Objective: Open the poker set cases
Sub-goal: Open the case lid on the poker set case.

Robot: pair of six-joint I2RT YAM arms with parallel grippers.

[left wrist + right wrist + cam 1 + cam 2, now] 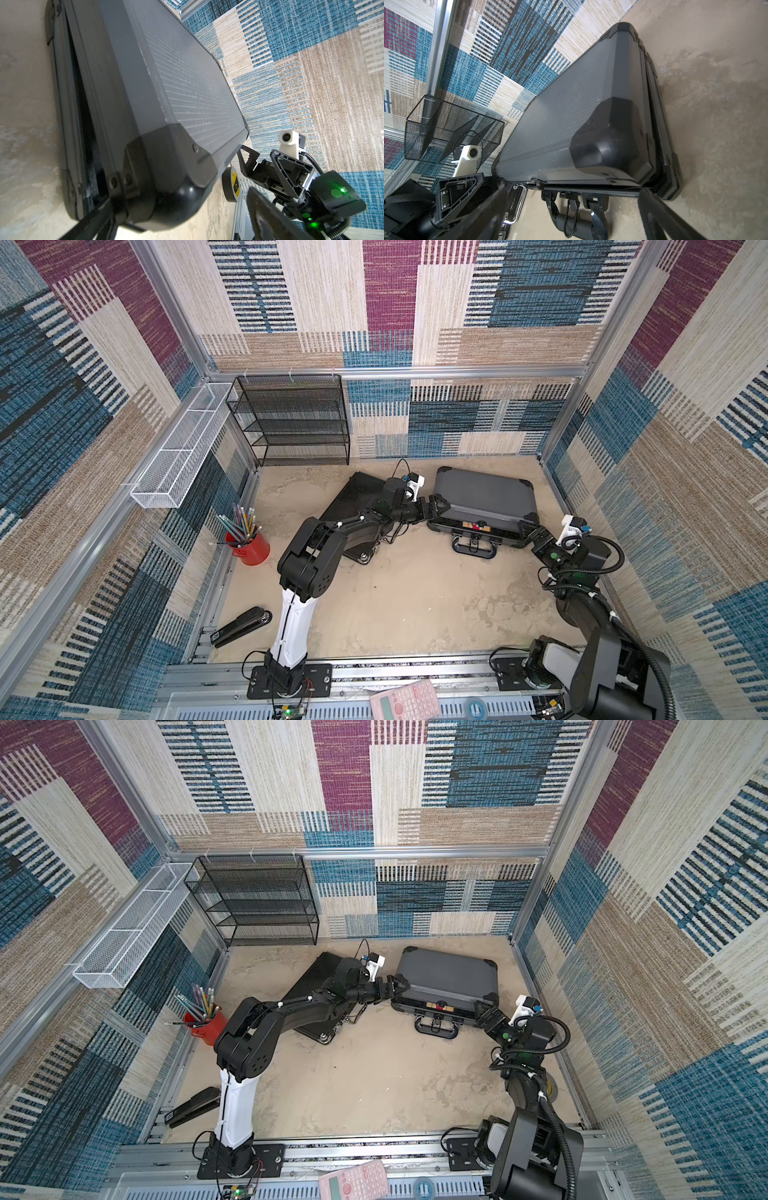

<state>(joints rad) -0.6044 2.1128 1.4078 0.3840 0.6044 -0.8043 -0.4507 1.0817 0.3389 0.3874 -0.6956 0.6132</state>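
Note:
The grey poker case [486,493] [446,973] lies at the back right, its lid raised a little at the front. Coloured chips [473,526] show in the gap above the handle [473,547]. My left gripper [434,506] [180,195] stands open astride the lid's front left corner, with one finger [93,220] at the gap under the lid. My right gripper [524,529] [574,188] stands open at the front right corner. The slim black ribbed case [353,493] [311,977] lies closed under my left arm.
A black wire rack [291,418] stands at the back left, with a white wire basket [178,448] on the left wall. A red cup of pencils [247,545] and a stapler [241,626] lie left. A tape roll [231,185] stands right of the grey case. A pink calculator [405,701] lies in front.

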